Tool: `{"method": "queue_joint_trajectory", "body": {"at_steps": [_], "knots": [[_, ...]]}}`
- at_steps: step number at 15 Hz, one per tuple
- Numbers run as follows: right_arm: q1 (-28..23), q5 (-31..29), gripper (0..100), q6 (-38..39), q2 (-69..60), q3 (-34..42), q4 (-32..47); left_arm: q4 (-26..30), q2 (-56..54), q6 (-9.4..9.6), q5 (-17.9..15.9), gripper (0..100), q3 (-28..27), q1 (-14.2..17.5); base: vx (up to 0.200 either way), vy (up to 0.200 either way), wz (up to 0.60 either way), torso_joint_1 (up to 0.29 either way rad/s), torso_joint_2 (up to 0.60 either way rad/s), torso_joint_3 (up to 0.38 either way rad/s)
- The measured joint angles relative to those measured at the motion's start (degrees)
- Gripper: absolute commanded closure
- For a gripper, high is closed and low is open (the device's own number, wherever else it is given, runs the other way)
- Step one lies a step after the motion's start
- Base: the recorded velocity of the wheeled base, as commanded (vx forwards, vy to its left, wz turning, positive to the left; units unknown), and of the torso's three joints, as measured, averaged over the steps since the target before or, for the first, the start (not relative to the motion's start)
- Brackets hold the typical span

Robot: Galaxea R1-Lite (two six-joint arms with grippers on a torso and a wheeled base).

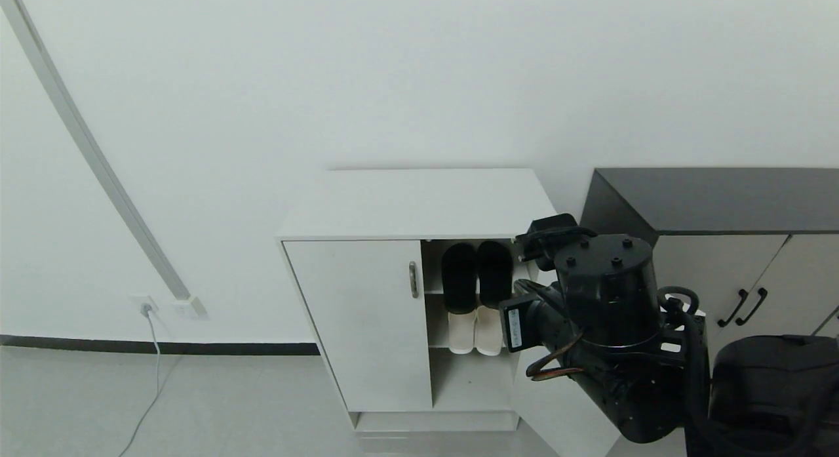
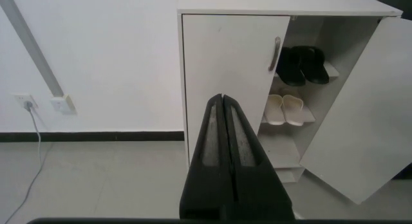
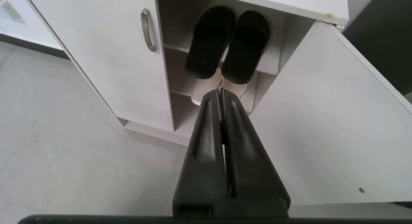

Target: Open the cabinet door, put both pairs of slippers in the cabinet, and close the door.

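Already shelved, the black slippers sit directly ahead of the right end effector, with the white slippers one shelf lower inside the cabinet. The open door stands wide just beside that end effector, which is pinched shut and empty, as is the left end effector. Overhanging heels could catch the closing door, or a push might skid off its smooth panel. No legible writing shows.

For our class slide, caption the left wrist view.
Shut left gripper before the cabinet, one door open, black slippers shelved above white slippers.
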Motion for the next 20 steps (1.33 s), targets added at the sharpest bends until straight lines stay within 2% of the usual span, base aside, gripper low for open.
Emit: {"method": "queue_joint_trajectory", "body": {"at_steps": [8,17,20], "knots": [[0.0,0.0,100,-0.8,0.0,0.9,-0.9,0.0,0.0,-0.06,0.0,100,0.0,0.0,0.000,0.000,0.00,0.000,0.00,0.000],[0.0,0.0,100,-1.1,0.0,1.3,-1.0,0.0,0.0,-0.09,0.0,100,0.0,0.0,0.000,0.000,-0.60,0.004,0.00,0.001],[-0.1,0.0,100,-1.2,0.0,1.2,-1.0,0.0,0.0,-0.09,0.0,100,0.0,0.0,0.000,0.000,0.00,0.000,0.00,0.000]]}}
